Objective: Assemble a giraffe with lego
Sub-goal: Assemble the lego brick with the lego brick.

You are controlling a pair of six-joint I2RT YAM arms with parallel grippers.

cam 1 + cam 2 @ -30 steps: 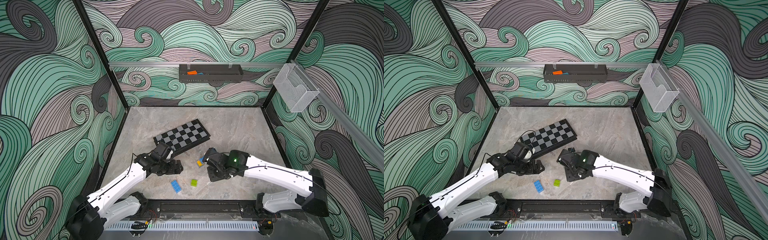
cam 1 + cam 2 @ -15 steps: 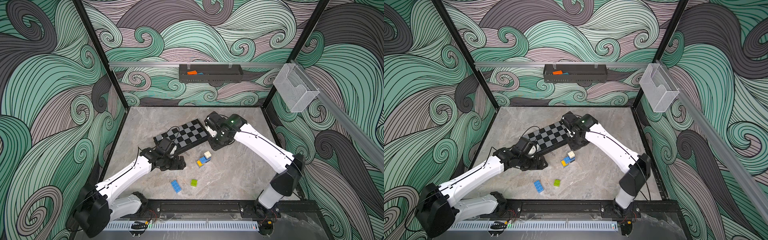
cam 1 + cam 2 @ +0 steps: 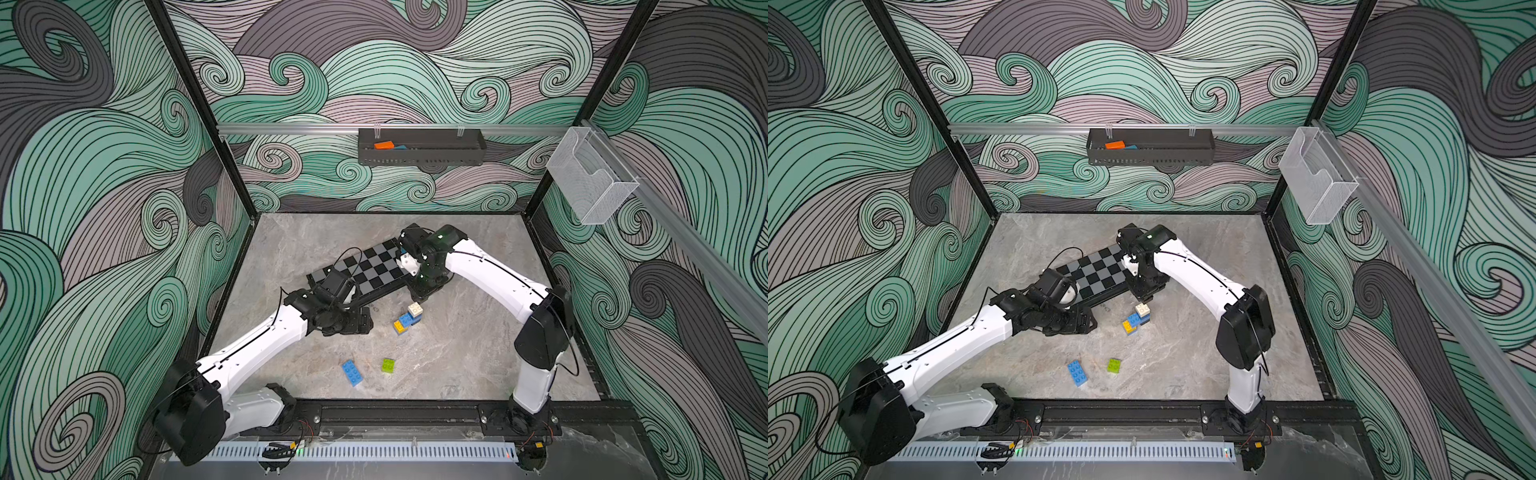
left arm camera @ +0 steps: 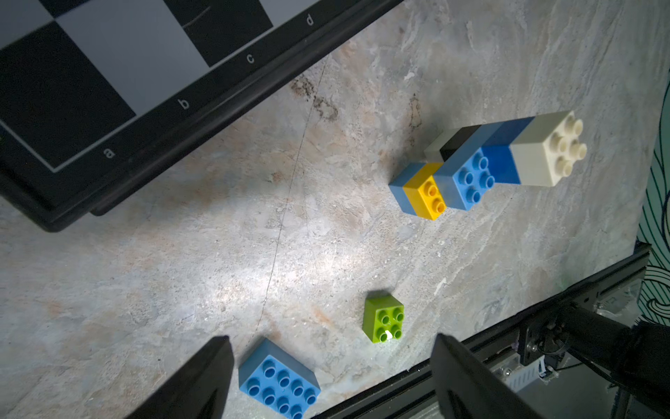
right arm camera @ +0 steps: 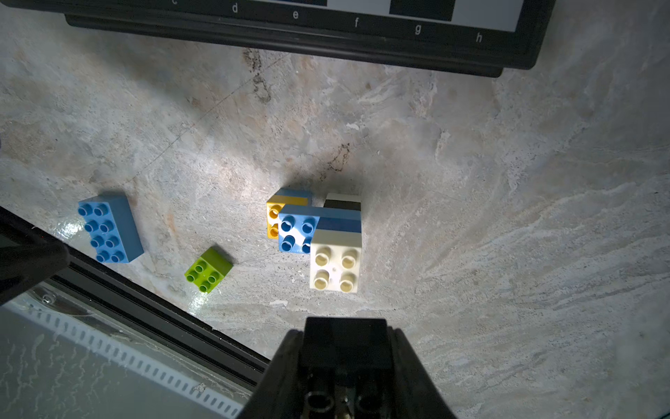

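We note the left gripper point(image 4: 331, 341) low over the grey table point(image 3: 478, 353), at 9 o'clock of the giraffe point(image 3: 409, 318) and apart from it. Its jaws stand wide, closed on nothing. At 11 o'clock of the giraffe lies the chequered board point(image 3: 374, 270), flat. In both top views the left wrist overlaps the board's near-left corner. At 6 o'clock of the left gripper, apart from it, lies a blue brick point(image 3: 351, 372), oblong, eight studs up and loose. At its 3 o'clock, near but not touching, sits a small green brick point(image 3: 388, 365), four studs up, also loose. The giraffe stands near the table's middle, studs up. It has a white brick on top, blue under it, black and white lower down, and a yellow and a pale blue brick stepping off one side. The green brick is at its 7 o'clock, apart. At the giraffe's 1 o'clock hangs the right gripper point(image 3: 422, 293), pointing down by the board's near-right corner. Its jaws are partly closed, and we see a dark brick held.
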